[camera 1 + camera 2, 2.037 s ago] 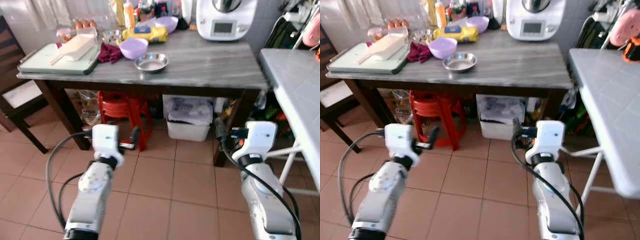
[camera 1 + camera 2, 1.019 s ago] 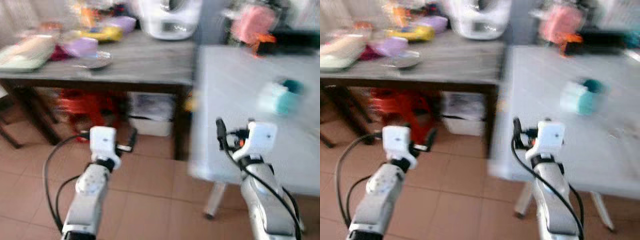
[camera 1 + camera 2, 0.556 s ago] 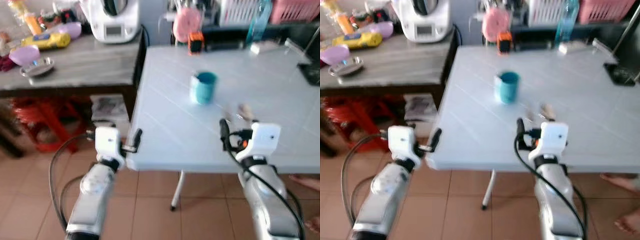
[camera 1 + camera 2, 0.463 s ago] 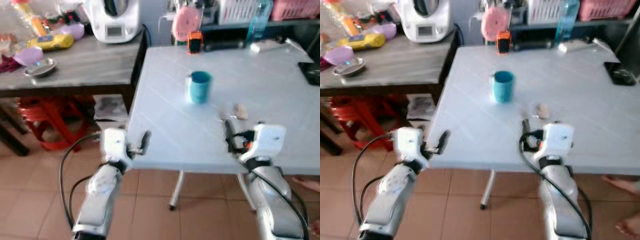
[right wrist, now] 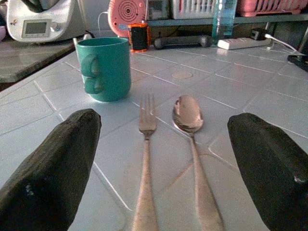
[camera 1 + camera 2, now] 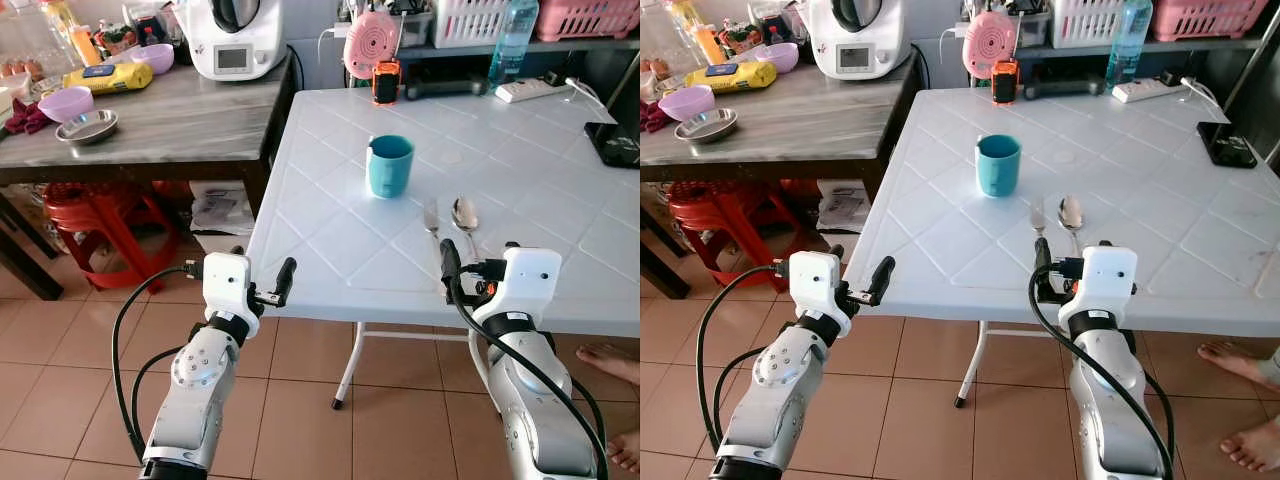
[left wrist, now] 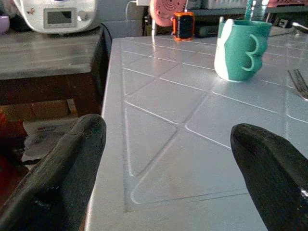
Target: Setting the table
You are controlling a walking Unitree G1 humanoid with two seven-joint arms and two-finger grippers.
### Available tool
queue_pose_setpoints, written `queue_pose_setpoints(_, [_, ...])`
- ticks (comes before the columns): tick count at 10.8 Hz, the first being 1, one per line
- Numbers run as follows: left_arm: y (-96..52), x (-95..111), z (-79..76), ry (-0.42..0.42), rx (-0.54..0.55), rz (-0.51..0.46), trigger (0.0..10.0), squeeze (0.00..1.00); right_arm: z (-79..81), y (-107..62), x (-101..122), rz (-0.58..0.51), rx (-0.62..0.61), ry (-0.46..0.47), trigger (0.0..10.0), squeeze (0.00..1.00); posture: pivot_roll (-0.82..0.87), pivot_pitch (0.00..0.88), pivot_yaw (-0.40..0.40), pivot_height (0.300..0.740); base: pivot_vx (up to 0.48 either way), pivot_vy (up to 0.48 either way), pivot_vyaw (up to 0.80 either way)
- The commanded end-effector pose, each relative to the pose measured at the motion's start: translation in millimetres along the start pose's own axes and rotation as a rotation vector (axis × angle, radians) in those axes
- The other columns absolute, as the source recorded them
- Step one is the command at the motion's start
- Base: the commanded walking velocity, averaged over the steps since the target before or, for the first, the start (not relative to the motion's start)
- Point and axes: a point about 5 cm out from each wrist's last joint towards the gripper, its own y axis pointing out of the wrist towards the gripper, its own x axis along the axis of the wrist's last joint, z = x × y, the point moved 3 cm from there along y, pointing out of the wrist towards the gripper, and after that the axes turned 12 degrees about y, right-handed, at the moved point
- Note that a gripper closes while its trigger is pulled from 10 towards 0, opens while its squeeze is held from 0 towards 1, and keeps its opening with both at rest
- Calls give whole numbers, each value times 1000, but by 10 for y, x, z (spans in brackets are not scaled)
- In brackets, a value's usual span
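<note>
Swung round from the grey kitchen table since two seconds back, so now I'm squared up to the white table [image 6: 330,235]. Both grippers hang at its near edge, wide open, holding nothing: left gripper [image 6: 285,283] at 7 o'clock, right gripper [image 6: 448,272] at 5. Fork [image 5: 145,144] and spoon [image 5: 188,126], shiny metal, lie dead ahead at 12 of the right one, handles toward me. Glossy teal mug [image 6: 388,166] sits beyond at 11.

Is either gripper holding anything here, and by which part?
Nothing is held. The left gripper and the right gripper are both open, short of the fork and spoon.
</note>
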Motion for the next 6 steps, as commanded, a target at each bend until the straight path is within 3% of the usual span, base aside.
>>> queue_pose_setpoints(1, [6,1,47,17,9,2,10000,0,57,24,17,-6,17,2,10000,0,-108,67,93,740,0,0,0])
queue_pose_setpoints(6, [5,1,12,22,-11,3,10000,0,85,10,-10,6,24,0,10000,0,-107,71,96,740,0,0,0])
